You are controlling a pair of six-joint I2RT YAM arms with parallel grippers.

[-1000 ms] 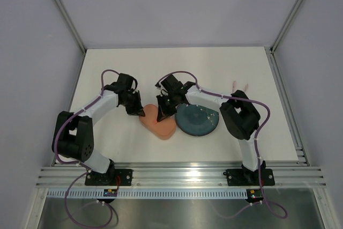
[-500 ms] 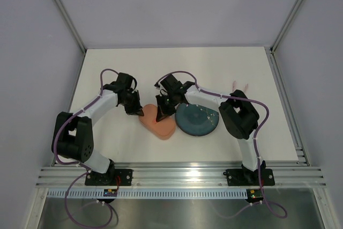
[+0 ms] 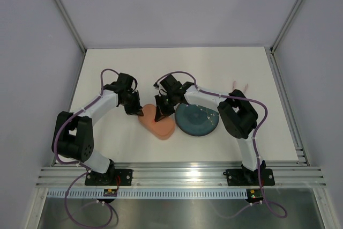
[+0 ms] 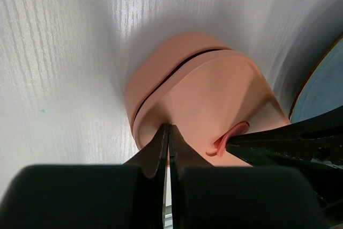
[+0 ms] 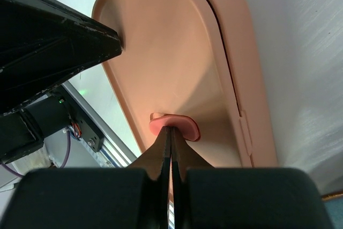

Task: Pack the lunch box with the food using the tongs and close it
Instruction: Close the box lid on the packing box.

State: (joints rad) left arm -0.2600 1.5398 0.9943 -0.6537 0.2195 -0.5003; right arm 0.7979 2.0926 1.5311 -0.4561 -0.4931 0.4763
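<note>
The salmon-pink lunch box (image 3: 158,124) lies between the arms with its lid (image 5: 166,52) resting on the base (image 5: 244,63), offset so a dark seam shows along one side. My left gripper (image 4: 169,128) is shut, its tips pressed against the lid's rim. My right gripper (image 5: 171,130) is also shut, its tips touching the lid's small red tab (image 5: 185,127) with nothing between them. The pale tongs (image 3: 239,85) lie far off at the back right of the table. No food shows in any view.
A round teal plate (image 3: 198,120) sits right beside the box on its right, under the right arm's forearm. The white table (image 3: 225,63) runs to metal rails at the sides and a rail along the near edge.
Both gripper tips have crept slightly left and toward the back over the lid. The box has shifted slightly left too.
</note>
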